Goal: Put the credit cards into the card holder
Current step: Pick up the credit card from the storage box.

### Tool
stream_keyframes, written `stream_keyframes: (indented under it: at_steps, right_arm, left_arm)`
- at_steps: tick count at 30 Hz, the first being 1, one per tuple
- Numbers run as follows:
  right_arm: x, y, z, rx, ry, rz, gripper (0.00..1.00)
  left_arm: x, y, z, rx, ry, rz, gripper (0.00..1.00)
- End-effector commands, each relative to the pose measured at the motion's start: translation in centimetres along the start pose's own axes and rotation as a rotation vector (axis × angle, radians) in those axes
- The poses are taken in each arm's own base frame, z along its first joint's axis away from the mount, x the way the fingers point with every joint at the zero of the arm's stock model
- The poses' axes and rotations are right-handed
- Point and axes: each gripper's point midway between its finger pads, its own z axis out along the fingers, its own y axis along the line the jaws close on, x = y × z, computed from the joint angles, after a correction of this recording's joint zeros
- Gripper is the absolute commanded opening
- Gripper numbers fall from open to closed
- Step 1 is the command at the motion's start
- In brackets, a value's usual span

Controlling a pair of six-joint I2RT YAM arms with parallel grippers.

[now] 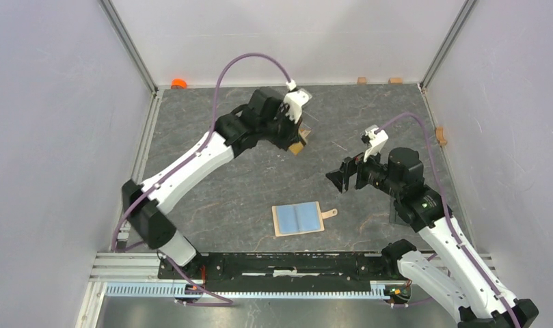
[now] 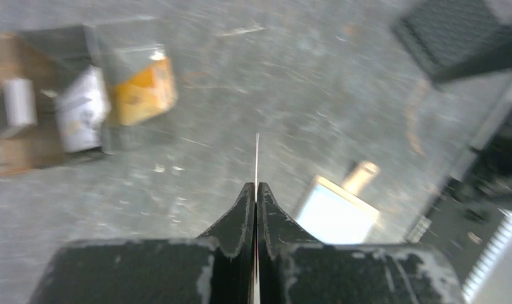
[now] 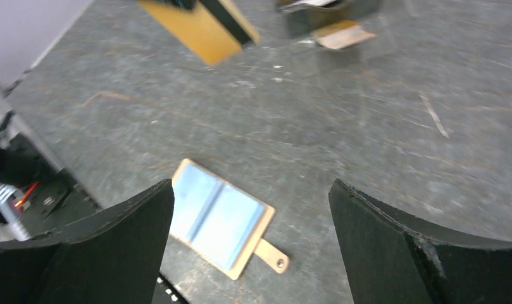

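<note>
One orange-gold card (image 3: 199, 28) pinched in left gripper (image 2: 256, 190), card holder (image 1: 299, 219) well apart

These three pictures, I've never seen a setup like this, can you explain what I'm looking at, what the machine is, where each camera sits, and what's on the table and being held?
It is a robot with two white and black arms bolted at the near edge of a grey table. The wide picture comes from a fixed camera above and behind the arms. The other two come from cameras on each wrist, so you see that arm's own black fingers in the foreground.

The card holder, a tan wallet with light blue pockets, lies open and flat near the middle. Farther back sits a clear divided box with more cards in it.

The left gripper is shut on a thin card, seen edge-on in its own view; the right wrist view shows it as orange-gold. The right gripper is wide open and holds nothing, above the wallet.
</note>
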Motion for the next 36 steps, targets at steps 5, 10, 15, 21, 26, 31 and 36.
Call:
stream_keyframes:
  at_steps: [5, 10, 15, 21, 26, 31, 36]
  right_arm:
    - [-1.0, 7.8, -1.1, -0.477, -0.031, -0.038, 0.86]
    - [2.4, 9.5, -0.3, -0.621, 0.099, 0.051, 0.67]
    - [5.1, 11.5, 0.4, -0.659, 0.184, 0.041, 0.63]
    - [7.0, 12.5, 1.4, -0.658, 0.239, 0.027, 0.59]
    - [7.5, 12.8, 1.8, -0.678, 0.231, 0.039, 0.51]
    - [7.7, 12.7, 2.3, -0.667, 0.214, 0.076, 0.14]
    - [10.9, 9.0, 3.8, -0.416, 0.333, 0.149, 0.0]
  left_arm:
    - [6.7, -9.4, -5.2, 0.48, 0.118, -0.193, 0.02]
    - [9.7, -12.0, -6.9, 0.654, 0.171, -0.213, 0.02]
    - [10.9, -12.3, -6.4, 0.681, 0.169, -0.213, 0.02]
    - [10.2, -13.1, -6.4, 0.751, 0.146, -0.211, 0.02]
    - [10.3, -13.6, -6.6, 0.793, 0.155, -0.214, 0.02]
    - [10.9, -12.8, -5.5, 0.716, 0.18, -0.253, 0.17]
    - [13.4, -7.9, -2.5, 0.313, 0.203, -0.415, 0.72]
